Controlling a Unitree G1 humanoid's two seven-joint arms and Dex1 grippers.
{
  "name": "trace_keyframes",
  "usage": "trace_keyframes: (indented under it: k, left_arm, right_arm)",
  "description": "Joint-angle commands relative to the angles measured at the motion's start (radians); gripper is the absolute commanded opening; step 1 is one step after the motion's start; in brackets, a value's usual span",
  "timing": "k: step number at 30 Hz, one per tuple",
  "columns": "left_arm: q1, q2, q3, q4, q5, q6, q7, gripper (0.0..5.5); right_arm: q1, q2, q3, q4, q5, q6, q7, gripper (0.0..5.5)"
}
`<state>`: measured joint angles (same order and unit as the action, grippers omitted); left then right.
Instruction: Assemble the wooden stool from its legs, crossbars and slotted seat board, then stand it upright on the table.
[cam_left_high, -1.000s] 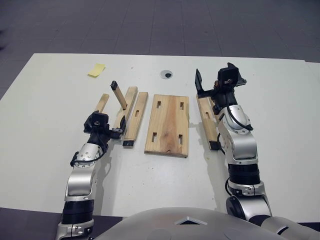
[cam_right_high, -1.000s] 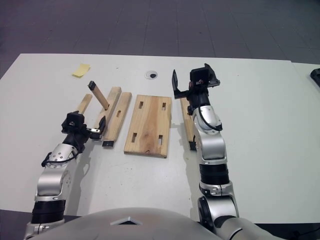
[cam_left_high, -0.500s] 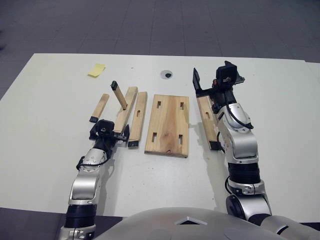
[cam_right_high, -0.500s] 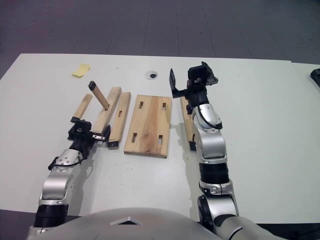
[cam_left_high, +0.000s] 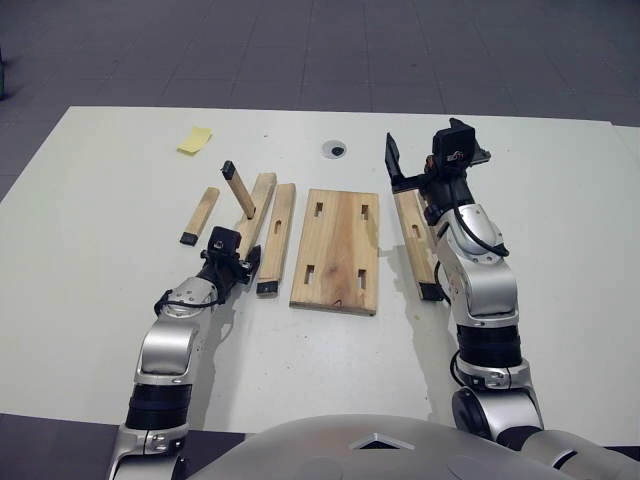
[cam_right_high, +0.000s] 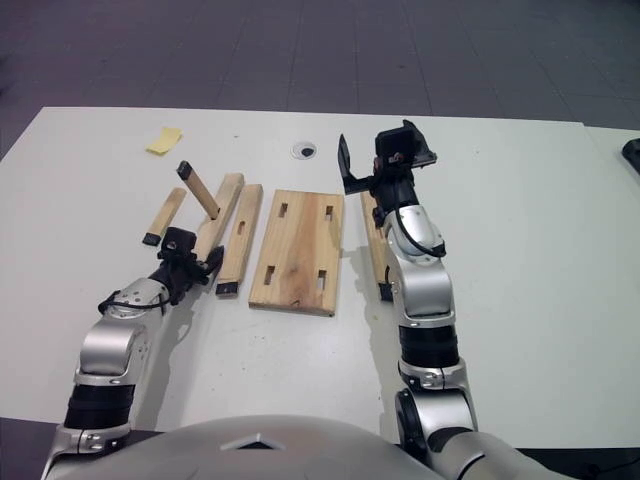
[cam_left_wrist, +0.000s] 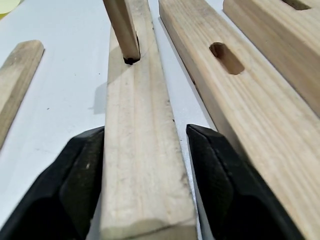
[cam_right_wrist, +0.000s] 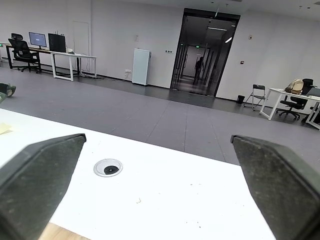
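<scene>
Where the parts lie: seat board (cam_left_high: 335, 250) flat at mid-frame of the left eye view. Just left of it are the pegged leg (cam_left_high: 258, 226) and the second leg (cam_left_high: 277, 238). The right-hand legs (cam_left_high: 415, 238) lie just right of it, and a short crossbar (cam_left_high: 198, 215) lies further left. All rest on the table (cam_left_high: 100, 200).
Pegged leg: a thin crossbar (cam_left_high: 238, 190) stands tilted in its slot.
Left gripper (cam_left_high: 236, 263): at the pegged leg's near end, fingers (cam_left_wrist: 75, 185) apart, one on each side of the wood, not visibly pressing.
Right gripper (cam_left_high: 425, 165): raised over the far end of the right-hand legs, fingers spread wide, holding nothing.
Handling: likely light, stiff, dry wood. The flat sides should grip well, but a hold at the very end may let the leg swing. The tilted crossbar may also tip out.
Where to hold: across the narrow flat sides, nearer mid-length, clear of the slots.
</scene>
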<state>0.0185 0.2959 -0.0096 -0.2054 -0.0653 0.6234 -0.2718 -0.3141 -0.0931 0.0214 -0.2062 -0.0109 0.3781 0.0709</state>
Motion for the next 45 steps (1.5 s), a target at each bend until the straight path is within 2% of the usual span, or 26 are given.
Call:
trace_keyframes:
  k: [1, 5, 13, 20, 26, 44, 45]
  left_arm:
    - [0.011, 0.023, -0.009, 0.076, 0.015, 0.033, -0.007, 2.09]
    - [-0.038, 0.007, 0.016, 0.078, 0.016, -0.065, 0.016, 2.09]
    - [-0.233, -0.075, 0.096, 0.007, -0.035, -0.26, 0.093, 2.09]
    - [-0.328, -0.049, -0.01, -0.094, -0.011, -0.362, -0.008, 2.09]
    - [-0.378, -0.052, -0.101, -0.066, -0.005, -0.429, -0.09, 2.09]
    - [-0.416, -0.053, -0.184, -0.048, 0.017, -0.501, -0.165, 2.09]
    - [-0.414, -0.051, -0.186, -0.046, 0.019, -0.503, -0.164, 2.09]
  right_arm:
    - [-0.015, 0.014, -0.025, -0.019, 0.023, 0.024, -0.01, 5.4]
    - [-0.032, 0.058, -0.072, -0.016, 0.106, 0.052, -0.009, 5.4]
    - [-0.142, 0.158, -0.232, -0.034, 0.431, 0.171, -0.006, 5.4]
    - [-0.321, 0.146, -0.308, -0.04, 0.686, 0.273, -0.01, 5.4]
    - [-0.425, 0.129, -0.33, 0.01, 0.82, 0.303, 0.008, 5.4]
    - [-0.493, 0.092, -0.31, 0.129, 0.861, 0.303, -0.015, 5.4]
    - [-0.496, 0.088, -0.314, 0.128, 0.865, 0.305, -0.018, 5.24]
